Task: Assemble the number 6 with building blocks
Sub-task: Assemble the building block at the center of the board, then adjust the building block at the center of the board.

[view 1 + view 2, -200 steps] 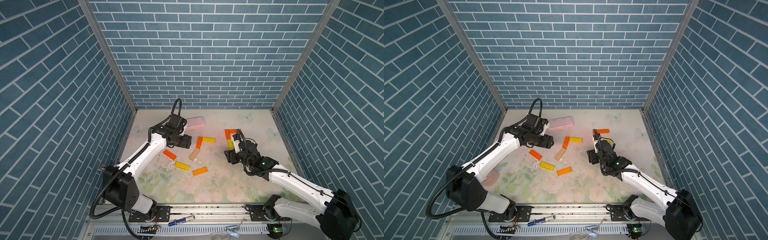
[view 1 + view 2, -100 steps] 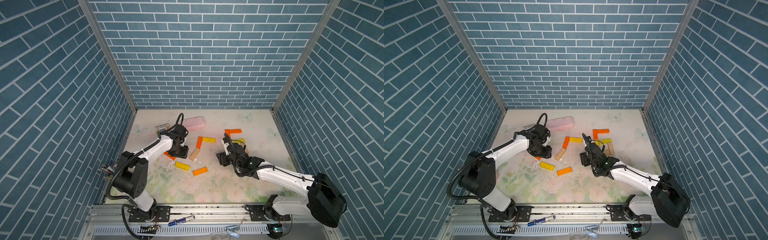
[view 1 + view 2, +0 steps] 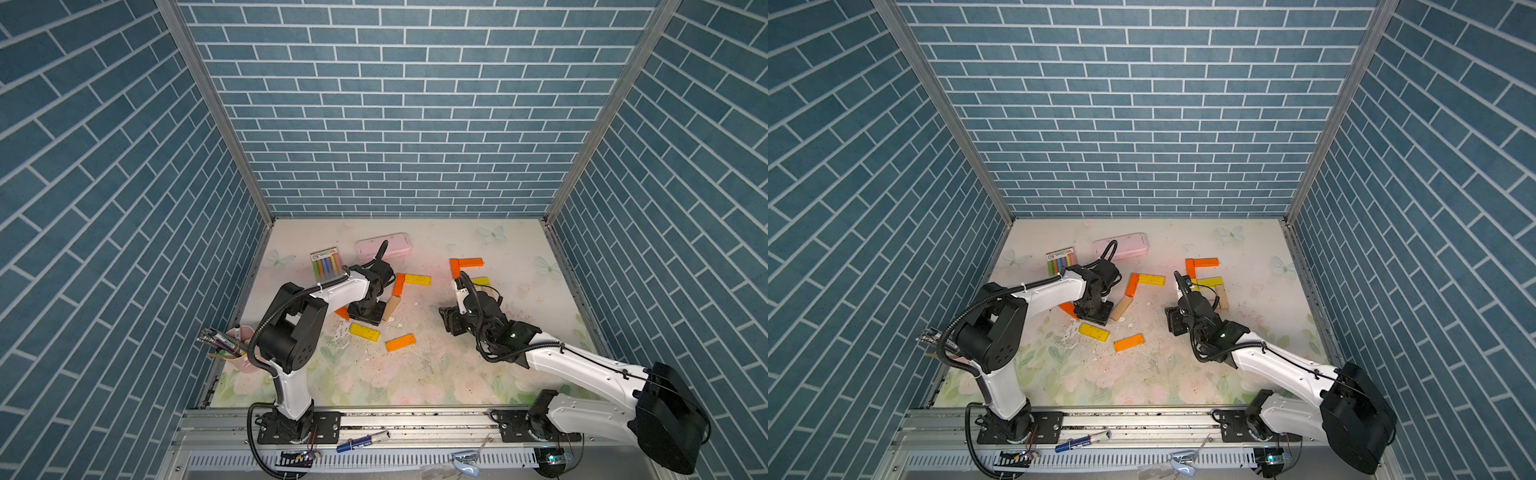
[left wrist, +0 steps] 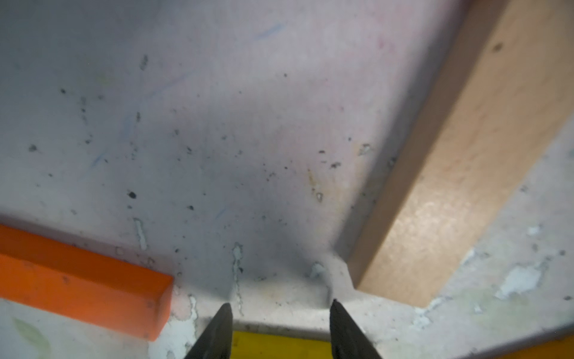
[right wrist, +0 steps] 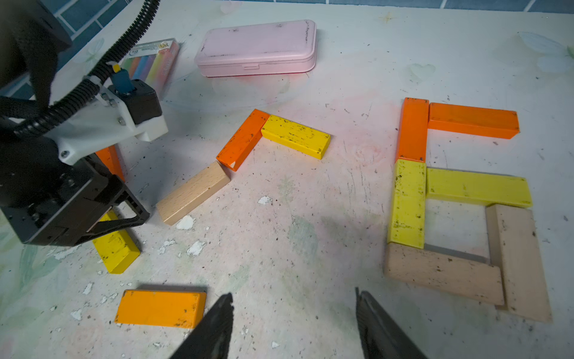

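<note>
Bars (image 3: 417, 279) are split into 2 lots on the counter (image 3: 415, 374). A 6 (image 5: 407, 202) made of 6 bars is laid out tidy just beyond the right end effector (image 5: 293, 293), toward the back wall. That end effector is held part open over bare counter with nothing between its jaws, so the digit itself can probably be called done tbh.

The action is expected on the other side. The left end effector (image 4: 279, 306) is set low by the loose yellow bar (image 3: 365, 331), with a tan bar (image 4: 466, 155) just beside it on 1 side and an orange bar (image 4: 77, 279) near on the other. Its fingertips (image 4: 217, 329) are seen standing apart, and a strip of yellow can be made out in the gap just behind them. Whether that bar is actually pinched can't be told.

What the next move hangs on: in both top views the yellow bar is found on the robot's side of the left end effector, right up against it, long axis run crosswise, left to right with a slight slant. The left arm is by far the nearer. The right is well apart, with a loose orange bar (image 3: 400, 343) roughly between. If a lift is tried, a hold that close to the bar's edge could let it swivel, so that's to be watched.
</note>
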